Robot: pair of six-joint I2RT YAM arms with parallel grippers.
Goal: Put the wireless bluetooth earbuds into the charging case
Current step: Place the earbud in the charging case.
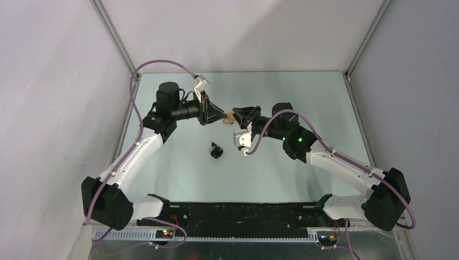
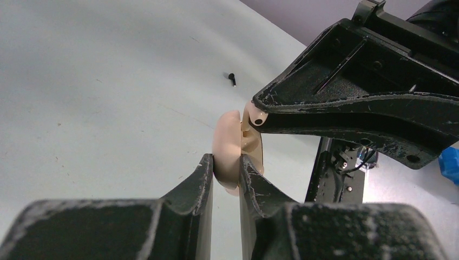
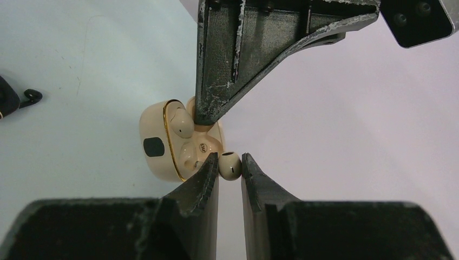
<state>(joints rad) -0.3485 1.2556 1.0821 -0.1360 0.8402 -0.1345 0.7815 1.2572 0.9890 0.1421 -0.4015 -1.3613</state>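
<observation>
My left gripper (image 1: 221, 115) is shut on the open cream charging case (image 2: 227, 149) and holds it above the table. In the right wrist view the case (image 3: 159, 142) shows its inside, with one cream earbud (image 3: 181, 123) seated in it. My right gripper (image 3: 230, 161) is shut on a second cream earbud (image 3: 230, 167) right beside the case's open face, next to the free socket. In the left wrist view that earbud (image 2: 257, 116) touches the case's upper edge. The two grippers meet at mid-table (image 1: 236, 115).
A black case (image 1: 217, 151) lies on the table in front of the grippers, with a small black earbud (image 1: 212, 144) beside it. That black earbud also shows in the right wrist view (image 3: 30, 97). A small black piece (image 2: 233, 79) lies on the table in the left wrist view.
</observation>
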